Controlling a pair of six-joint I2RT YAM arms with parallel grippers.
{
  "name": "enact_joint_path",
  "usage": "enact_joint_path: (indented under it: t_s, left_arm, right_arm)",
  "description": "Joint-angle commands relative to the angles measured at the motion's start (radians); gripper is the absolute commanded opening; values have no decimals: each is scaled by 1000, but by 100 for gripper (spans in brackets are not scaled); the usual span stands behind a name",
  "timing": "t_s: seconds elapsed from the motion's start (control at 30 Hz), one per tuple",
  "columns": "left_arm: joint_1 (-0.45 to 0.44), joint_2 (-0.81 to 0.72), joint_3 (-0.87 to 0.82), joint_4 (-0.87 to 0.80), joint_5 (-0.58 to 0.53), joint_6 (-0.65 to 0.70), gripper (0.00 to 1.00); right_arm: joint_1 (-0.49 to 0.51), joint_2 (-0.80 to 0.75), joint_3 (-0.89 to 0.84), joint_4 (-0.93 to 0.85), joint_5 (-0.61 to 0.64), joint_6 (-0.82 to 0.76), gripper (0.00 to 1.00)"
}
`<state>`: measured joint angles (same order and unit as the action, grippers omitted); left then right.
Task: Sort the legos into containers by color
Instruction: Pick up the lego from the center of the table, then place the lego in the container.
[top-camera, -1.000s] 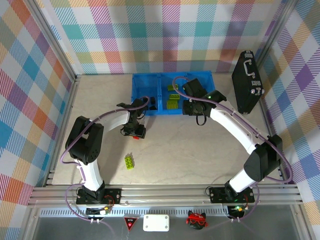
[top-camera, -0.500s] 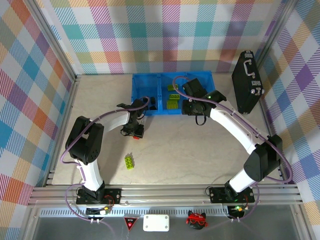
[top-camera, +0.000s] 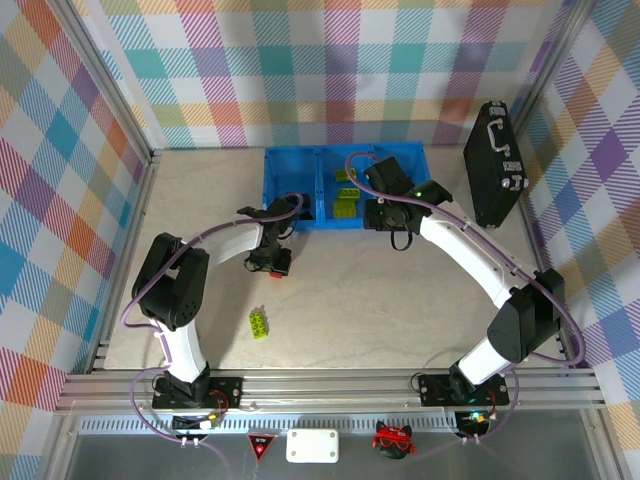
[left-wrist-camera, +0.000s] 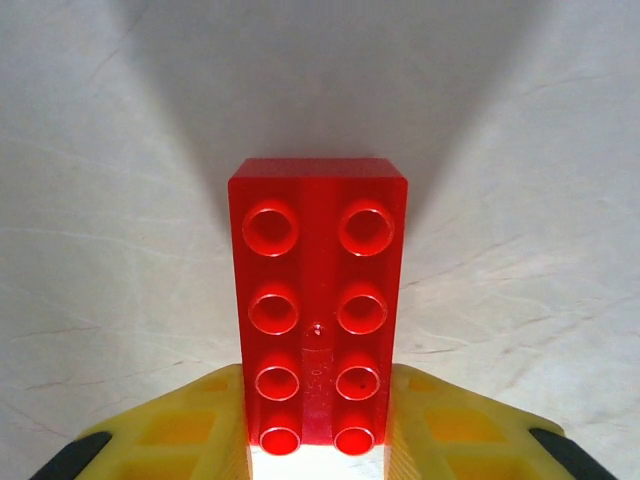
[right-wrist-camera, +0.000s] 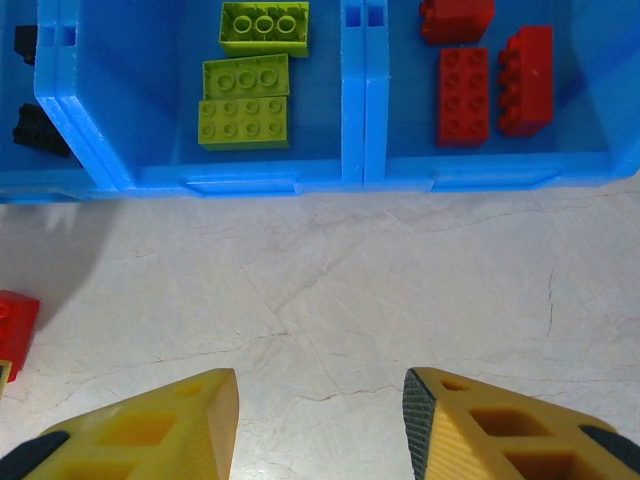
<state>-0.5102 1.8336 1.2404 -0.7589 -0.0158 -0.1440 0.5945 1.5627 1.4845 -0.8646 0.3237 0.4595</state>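
Where the left arm reaches over the left half of the tabletop (top-camera: 400, 300), left gripper (top-camera: 272, 257): yellow fingers (left-wrist-camera: 190, 435) pressed against both long sides of a red brick (left-wrist-camera: 318, 300), pinching its near end; the brick is two studs by four, studs up, its far end jutting out past the fingertips; whether it rests on the surface or is lifted cannot be told. Lime green brick (top-camera: 259, 323): lying loose on the tabletop, nearer than the left gripper and apart from it. Containers (top-camera: 283, 175): three joined blue bins in a row at the far middle. The left bin holds black bricks (right-wrist-camera: 32, 128), the middle bin three lime green bricks (right-wrist-camera: 245, 105), the right bin red bricks (right-wrist-camera: 478, 80). Right gripper (right-wrist-camera: 320, 385): fingers spread, bare tabletop between them, nothing pinched; placed just near of the bins' near wall, before the wall dividing the middle and right bins. Black handled case (top-camera: 495, 165): far right, apart from the bins.
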Motion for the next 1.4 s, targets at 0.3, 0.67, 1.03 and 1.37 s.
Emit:
enact_joint_path:
  t_s: [0.3, 0.67, 1.03, 1.37]
  left_arm:
    - [-132, 25, 225, -1, 66, -86, 31]
    - [-240, 173, 494, 93, 108, -190, 31]
    - [-289, 385, 771, 304, 142, -283, 31]
    - [-342, 535, 865, 555, -107, -302, 31]
  right_arm:
    - [-122, -118, -127, -24, 29, 38, 49]
    - [-289, -332, -341, -35, -14, 34, 49]
    - [-312, -442, -424, -72, -25, 34, 48]
    - [-314, -490, -427, -106, -33, 29, 48]
